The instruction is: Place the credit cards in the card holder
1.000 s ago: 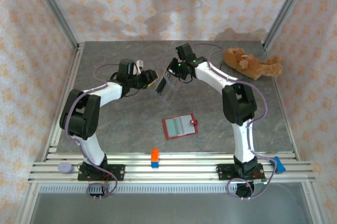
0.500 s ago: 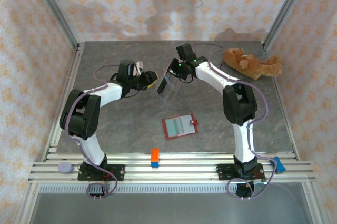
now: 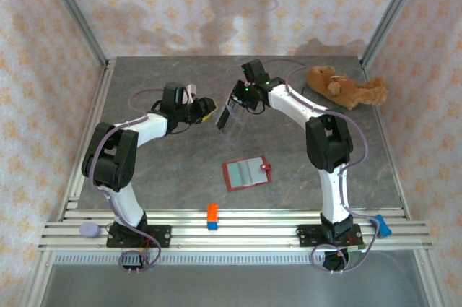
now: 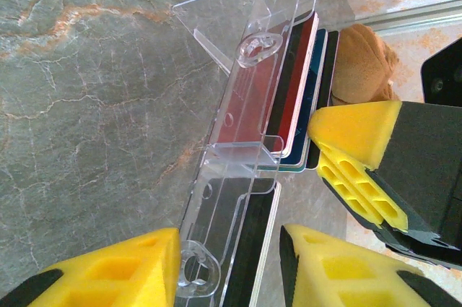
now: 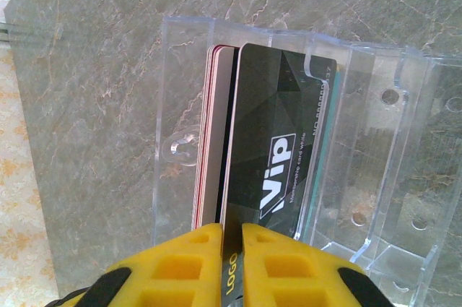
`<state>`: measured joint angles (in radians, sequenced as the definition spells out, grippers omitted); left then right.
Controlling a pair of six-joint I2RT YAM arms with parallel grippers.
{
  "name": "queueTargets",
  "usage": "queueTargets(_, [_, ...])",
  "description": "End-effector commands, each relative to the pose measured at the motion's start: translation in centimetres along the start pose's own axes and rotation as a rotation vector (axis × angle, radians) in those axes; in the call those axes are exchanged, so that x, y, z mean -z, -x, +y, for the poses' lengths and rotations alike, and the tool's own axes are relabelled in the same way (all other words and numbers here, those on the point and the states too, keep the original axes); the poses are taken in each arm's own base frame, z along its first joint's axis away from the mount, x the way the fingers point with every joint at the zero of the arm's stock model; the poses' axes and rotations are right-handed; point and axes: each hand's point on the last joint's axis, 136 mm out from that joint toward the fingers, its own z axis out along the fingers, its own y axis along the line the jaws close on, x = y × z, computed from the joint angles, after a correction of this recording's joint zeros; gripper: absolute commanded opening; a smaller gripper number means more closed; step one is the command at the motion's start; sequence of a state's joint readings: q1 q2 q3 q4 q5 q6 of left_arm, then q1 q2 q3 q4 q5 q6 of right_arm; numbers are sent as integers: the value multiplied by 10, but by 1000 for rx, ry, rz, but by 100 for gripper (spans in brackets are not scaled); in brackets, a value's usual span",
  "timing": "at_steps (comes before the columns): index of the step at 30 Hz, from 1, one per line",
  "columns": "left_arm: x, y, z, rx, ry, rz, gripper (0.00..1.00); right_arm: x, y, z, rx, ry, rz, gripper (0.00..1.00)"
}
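Right wrist view: the right hand (image 5: 231, 238) opens at the black card (image 5: 281, 148), which stands among the other credit cards (image 5: 213, 141) in the clear tray (image 5: 390, 105). The left wrist view adds the left hand (image 4: 229, 249), part open near the tray's end. The top external view adds the card holder (image 3: 247, 174), open on the bench (image 3: 166, 177), well apart. The step looks like extraction; next the right fingers open wider.

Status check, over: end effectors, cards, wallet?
Right end effector opening at black card, card in tray. Left end effector part open near tray. Wallet open on table, nothing on it.
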<state>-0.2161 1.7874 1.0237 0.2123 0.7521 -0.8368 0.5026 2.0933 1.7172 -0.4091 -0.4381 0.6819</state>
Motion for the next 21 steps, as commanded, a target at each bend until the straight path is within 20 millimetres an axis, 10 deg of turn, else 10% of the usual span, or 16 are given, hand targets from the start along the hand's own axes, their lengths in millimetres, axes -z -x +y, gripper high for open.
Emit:
queueTargets(1, [0,-6,-4,-30,-8,15,41,19,6,2,7,-19,-15,14])
queueTargets(21, [-2,-7,-2,-28,-9,21,40,17,9,26,-9,95,10,20])
